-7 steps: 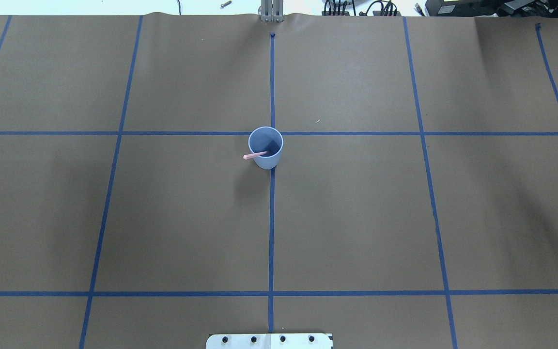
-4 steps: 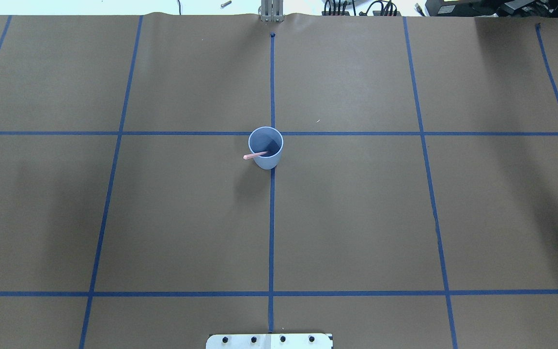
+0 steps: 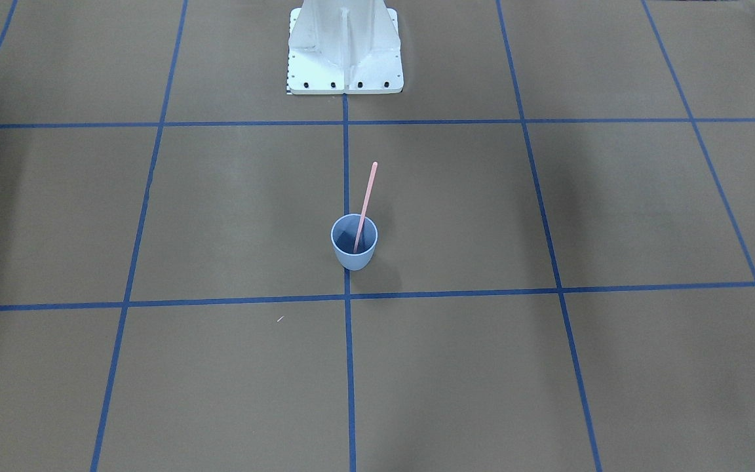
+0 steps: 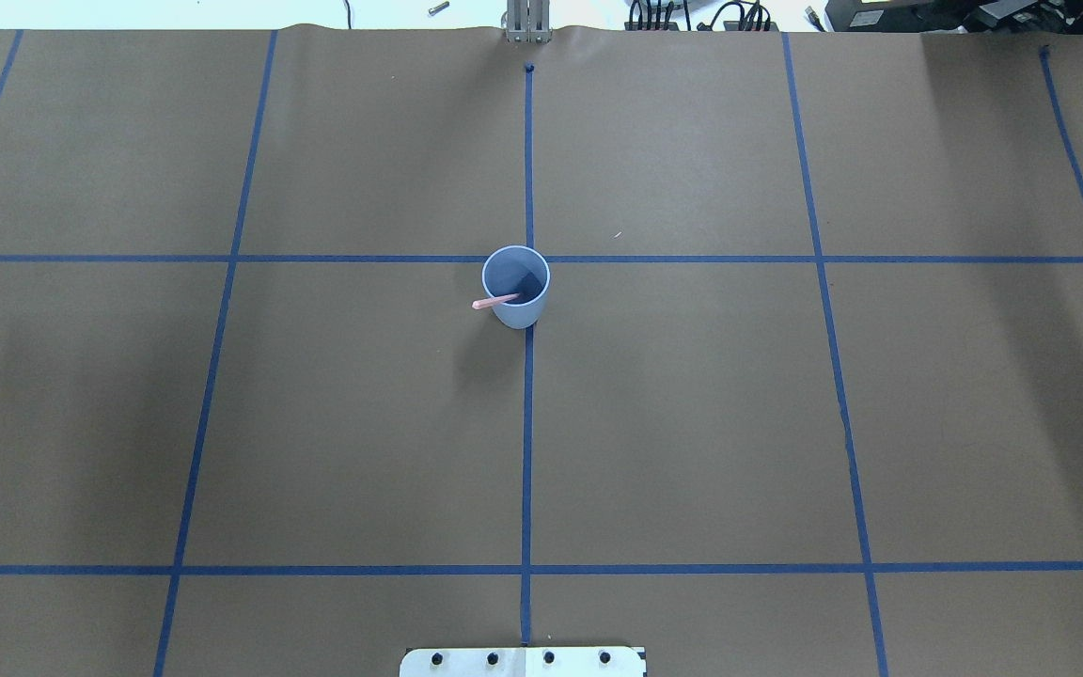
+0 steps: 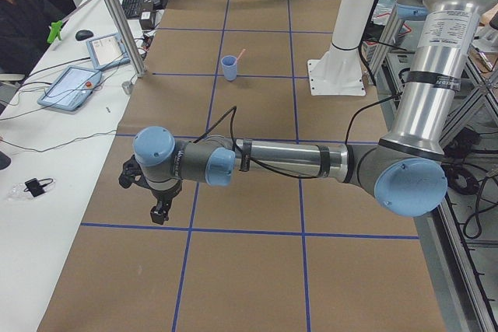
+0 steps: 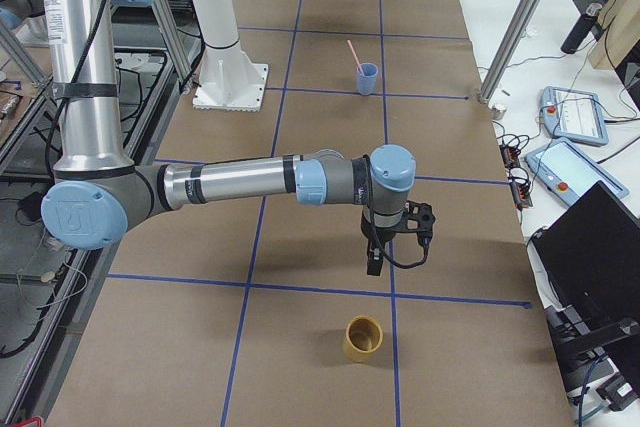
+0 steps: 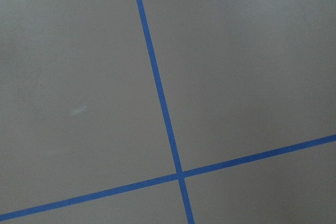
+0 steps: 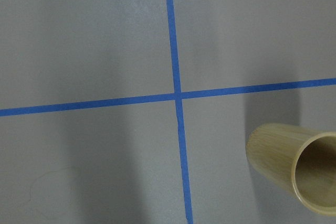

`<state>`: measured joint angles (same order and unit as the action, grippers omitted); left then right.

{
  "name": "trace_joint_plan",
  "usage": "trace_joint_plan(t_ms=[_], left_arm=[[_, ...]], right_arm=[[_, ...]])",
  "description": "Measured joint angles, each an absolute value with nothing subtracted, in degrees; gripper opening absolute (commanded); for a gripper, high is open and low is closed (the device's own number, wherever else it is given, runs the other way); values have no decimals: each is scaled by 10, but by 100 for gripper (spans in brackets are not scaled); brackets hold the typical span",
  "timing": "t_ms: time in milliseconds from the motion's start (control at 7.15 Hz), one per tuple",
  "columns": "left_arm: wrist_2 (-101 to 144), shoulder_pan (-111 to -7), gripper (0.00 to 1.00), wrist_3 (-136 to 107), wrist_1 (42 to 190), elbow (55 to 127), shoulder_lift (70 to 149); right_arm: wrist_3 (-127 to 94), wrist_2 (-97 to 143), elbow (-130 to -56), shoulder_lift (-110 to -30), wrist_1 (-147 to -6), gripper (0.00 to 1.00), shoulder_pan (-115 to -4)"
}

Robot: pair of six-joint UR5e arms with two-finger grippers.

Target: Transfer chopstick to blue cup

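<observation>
The pale blue cup [image 4: 515, 299] stands upright at the table's centre, on the middle tape line; it also shows in the front view [image 3: 354, 252]. The pale pink chopstick [image 3: 367, 196] stands in it, leaning on the rim, its top well above the cup [image 4: 487, 303]. No gripper touches either. My left gripper [image 5: 159, 214] hangs over the table's left end, far from the cup [image 5: 229, 68]; it is open. My right gripper [image 6: 372, 265] hangs over the right end, far from the cup [image 6: 368, 78]; it is open.
A bamboo cup [image 6: 363, 338] stands on the table's right end, just beyond my right gripper, and shows in the right wrist view [image 8: 299, 169]. Blue tape lines grid the brown table. The robot's white base [image 3: 345, 49] is at the near edge. Tablets and cables lie past the table's far edge.
A dark part of my right gripper at the overhead view's right edge has moved out of that view. The cup and chopstick have not moved.
</observation>
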<state>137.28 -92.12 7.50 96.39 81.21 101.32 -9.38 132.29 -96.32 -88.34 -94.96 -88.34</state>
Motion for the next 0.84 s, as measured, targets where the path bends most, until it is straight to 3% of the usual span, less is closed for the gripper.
trace_joint_plan(t_ms=[839], left_arm=[[1347,-915,98,27,998,820,991]], right_arm=[[-94,1329,-963,-918,-950,100,-896]])
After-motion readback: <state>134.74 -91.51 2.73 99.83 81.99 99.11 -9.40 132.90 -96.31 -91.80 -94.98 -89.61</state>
